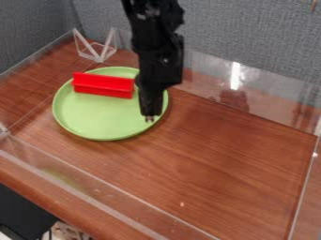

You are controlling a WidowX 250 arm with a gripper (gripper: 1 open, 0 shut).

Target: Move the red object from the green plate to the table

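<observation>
The red object (103,84), a small bright red bar, lies flat on the back left part of the green plate (88,117). The plate rests on the reddish-brown table (213,173). My gripper (150,116) points straight down over the plate's right rim, to the right of the red bar and apart from it. Its jaws are shut together with nothing between them.
Low clear acrylic walls (251,80) run around the tabletop. A clear triangular bracket (94,42) sits at the back left corner. Bare wood stretches to the right of the plate and in front of it.
</observation>
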